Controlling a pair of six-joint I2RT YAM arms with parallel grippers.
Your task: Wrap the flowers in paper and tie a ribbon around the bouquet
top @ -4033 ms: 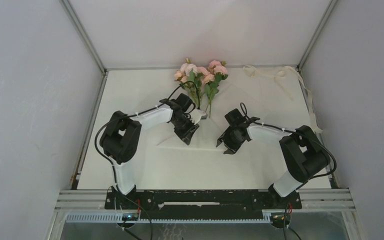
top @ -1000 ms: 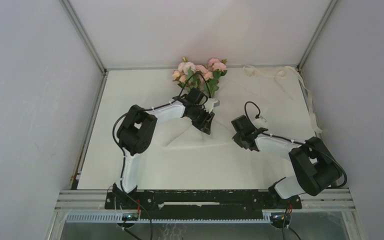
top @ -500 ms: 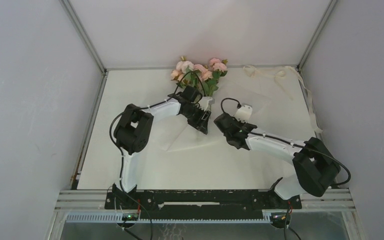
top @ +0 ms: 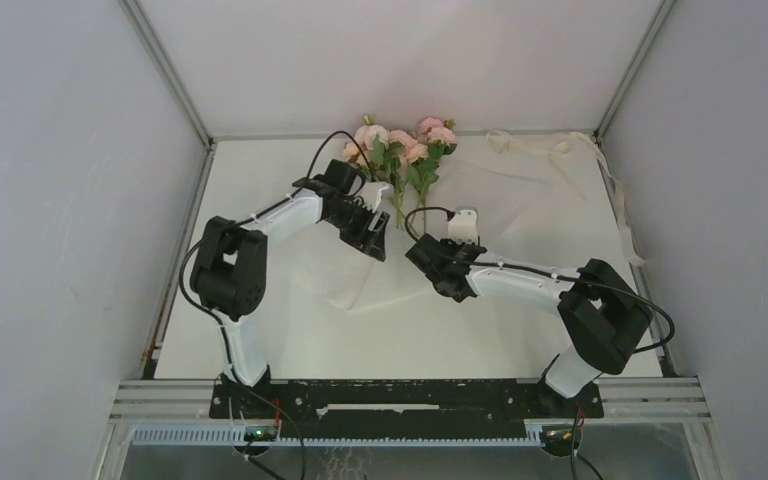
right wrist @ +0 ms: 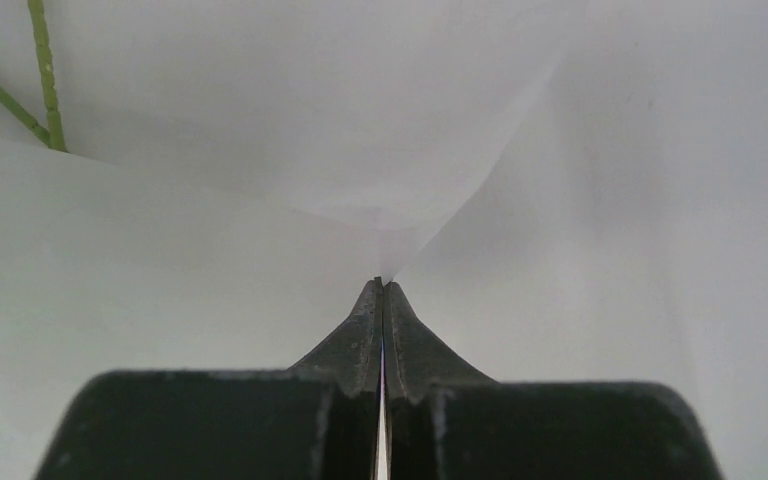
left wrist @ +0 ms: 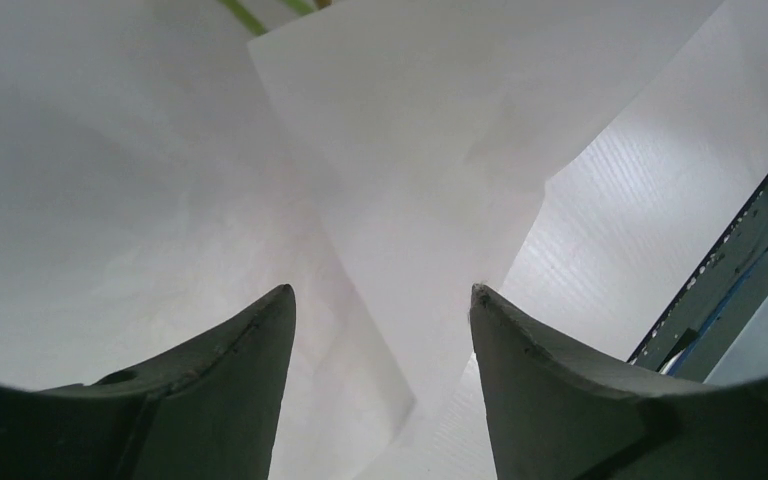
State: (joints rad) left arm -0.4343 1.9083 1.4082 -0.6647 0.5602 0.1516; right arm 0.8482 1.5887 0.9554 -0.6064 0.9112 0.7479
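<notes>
The flowers (top: 400,145), pale pink with green leaves, lie at the back middle of the table with their stems (top: 398,205) pointing toward me. The white paper (top: 520,215) is spread under them, and one flap (top: 355,288) is folded over toward the left. My left gripper (top: 376,243) hovers open just left of the stems, above the paper (left wrist: 410,150), with nothing between its fingers. My right gripper (top: 422,256) is shut on a pinched ridge of paper (right wrist: 360,120) below the stems (right wrist: 42,80). The cream ribbon (top: 550,146) lies at the back right.
The ribbon trails down along the right wall (top: 622,215). Grey enclosure walls stand on three sides. The metal frame rail (top: 410,395) with both arm bases runs along the near edge, and part of it shows in the left wrist view (left wrist: 730,290).
My left gripper has opened and drawn back to the left of the stems. My right gripper, shut on the paper, has carried it left toward the stems.
</notes>
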